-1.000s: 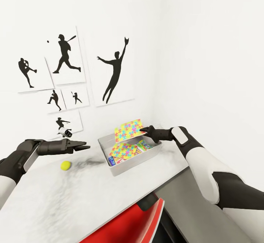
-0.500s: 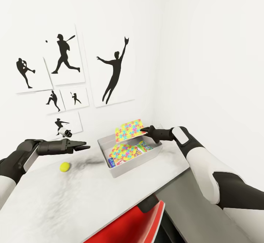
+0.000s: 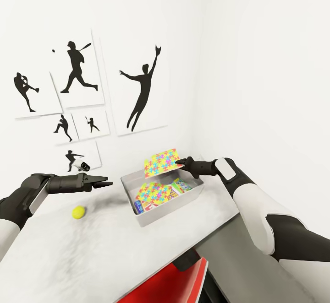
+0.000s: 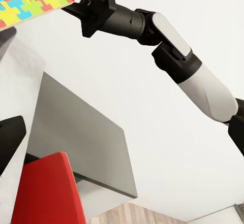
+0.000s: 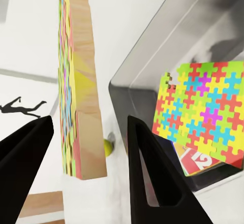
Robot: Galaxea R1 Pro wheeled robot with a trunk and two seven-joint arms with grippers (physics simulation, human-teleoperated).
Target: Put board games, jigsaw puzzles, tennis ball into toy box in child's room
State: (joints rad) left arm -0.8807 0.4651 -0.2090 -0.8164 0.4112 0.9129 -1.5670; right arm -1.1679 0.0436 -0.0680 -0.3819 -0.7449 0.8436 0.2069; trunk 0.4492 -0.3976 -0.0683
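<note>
A white wall (image 3: 137,28) hung with black silhouette prints of baseball players (image 3: 78,67) backs a pale marbled table (image 3: 101,243) set into the room's corner, with a red chair (image 3: 169,284) tucked under its near edge. On the table, close to the back right corner, sits the grey toy box (image 3: 181,203), open-topped; inside it lies one jigsaw puzzle (image 3: 153,192) face up, with board game boxes (image 3: 181,185) beside and beneath it.

Over the box's far rim, the right gripper (image 3: 178,161) holds the second jigsaw puzzle (image 3: 160,161) by its edge — the multicoloured box is tilted and clear of the toy box's contents. In the right wrist view the puzzle's edge (image 5: 76,87) stands between the two dark fingers (image 5: 147,168), and whether both press on it cannot be told from there.

The left gripper (image 3: 106,182) hovers above the table to the left of the toy box, its jaws parted and carrying nothing.

Beneath the left arm, towards the table's left edge, the yellow-green tennis ball (image 3: 78,212) rests on the surface — well apart from the toy box.
</note>
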